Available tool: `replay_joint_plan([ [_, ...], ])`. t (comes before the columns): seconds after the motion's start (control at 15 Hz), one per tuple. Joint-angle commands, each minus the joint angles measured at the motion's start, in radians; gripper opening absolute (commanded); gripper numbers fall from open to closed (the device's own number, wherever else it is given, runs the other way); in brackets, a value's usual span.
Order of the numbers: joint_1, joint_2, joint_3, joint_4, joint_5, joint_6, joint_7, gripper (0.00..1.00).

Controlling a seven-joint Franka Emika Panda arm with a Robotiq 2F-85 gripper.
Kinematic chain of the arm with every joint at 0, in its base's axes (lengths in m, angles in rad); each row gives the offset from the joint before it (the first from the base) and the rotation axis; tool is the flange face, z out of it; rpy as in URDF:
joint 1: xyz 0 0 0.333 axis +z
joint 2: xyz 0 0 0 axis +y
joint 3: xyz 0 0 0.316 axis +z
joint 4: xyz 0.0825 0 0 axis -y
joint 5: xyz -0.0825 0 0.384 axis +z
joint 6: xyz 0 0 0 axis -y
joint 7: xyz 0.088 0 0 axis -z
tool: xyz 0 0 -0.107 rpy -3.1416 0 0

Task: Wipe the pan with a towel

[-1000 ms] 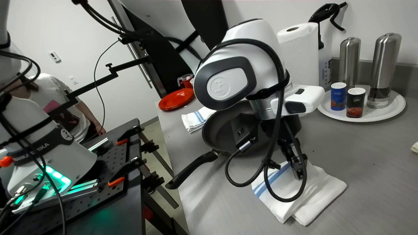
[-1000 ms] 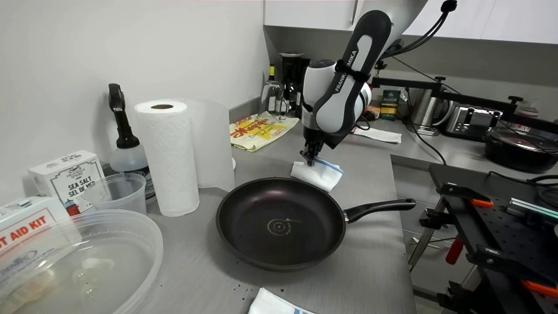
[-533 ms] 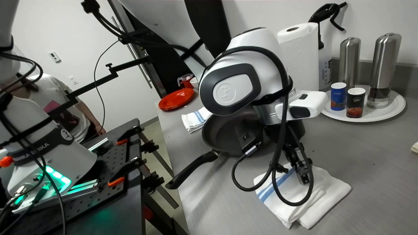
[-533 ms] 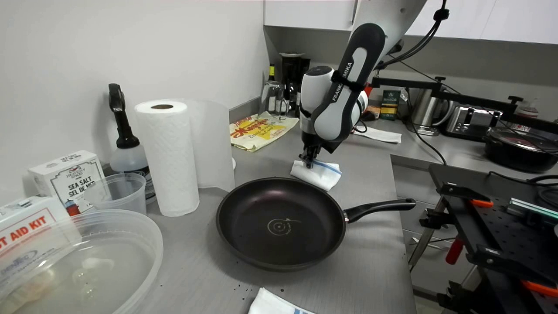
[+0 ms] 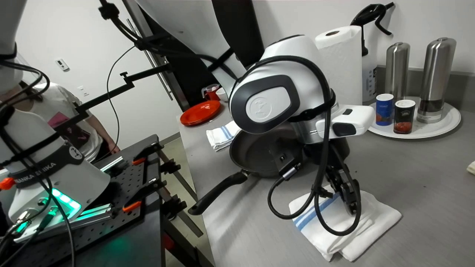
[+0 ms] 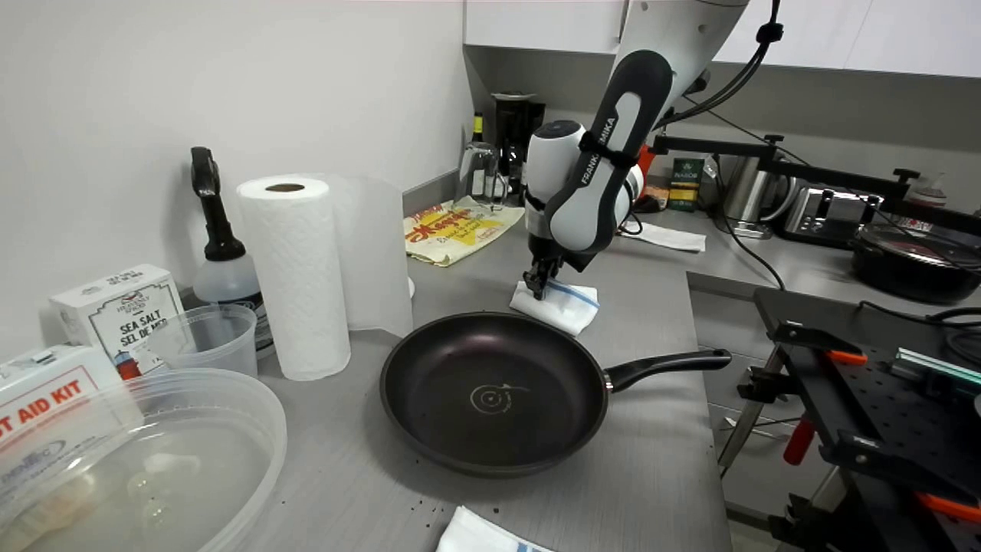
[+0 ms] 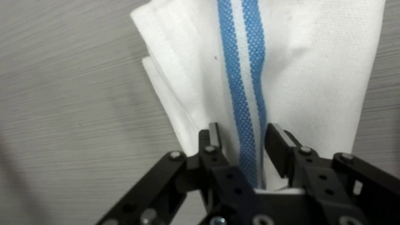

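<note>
The black frying pan rests on the grey counter and shows in both exterior views (image 5: 252, 152) (image 6: 490, 360); its inside is bare. The towel (image 5: 378, 217) (image 6: 565, 310), white with blue stripes, lies folded beside the pan. My gripper (image 5: 349, 208) (image 6: 539, 290) points down at the towel. In the wrist view the fingers of the gripper (image 7: 241, 129) stand part way apart, one on each side of the towel's stripes (image 7: 243, 68). The right pad's inner face shows with no cloth against it. The towel's near end is hidden behind the gripper.
A second striped cloth (image 5: 224, 135) (image 6: 490, 533) lies on the counter by the pan. A paper roll (image 6: 295, 284) and a plastic tub (image 6: 280, 437) stand near the wall. A plate (image 5: 451, 118) holds shakers and mills. The pan handle (image 6: 667, 366) points toward the counter edge.
My gripper has moved down and away from the pan in small steps. The towel has shifted slightly the same way and lies flatter. The pan has not moved.
</note>
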Motion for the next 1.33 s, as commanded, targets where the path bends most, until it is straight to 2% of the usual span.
replay_joint_plan([
  [0.0, -0.025, -0.066, 0.044, -0.02, 0.01, -0.029, -0.041, 0.74],
  [0.2, -0.073, -0.172, 0.106, -0.055, 0.017, -0.059, -0.087, 0.97],
  [0.27, -0.089, -0.21, 0.125, -0.066, 0.02, -0.069, -0.101, 0.99],
  [0.53, -0.174, -0.377, 0.227, -0.107, 0.058, -0.158, -0.174, 1.0],
  [0.87, -0.244, -0.597, 0.328, -0.194, 0.161, -0.343, -0.319, 1.0],
  [1.13, -0.215, -0.757, 0.306, -0.281, 0.201, -0.464, -0.381, 1.0],
  [1.27, -0.188, -0.842, 0.282, -0.349, 0.176, -0.477, -0.377, 1.0],
])
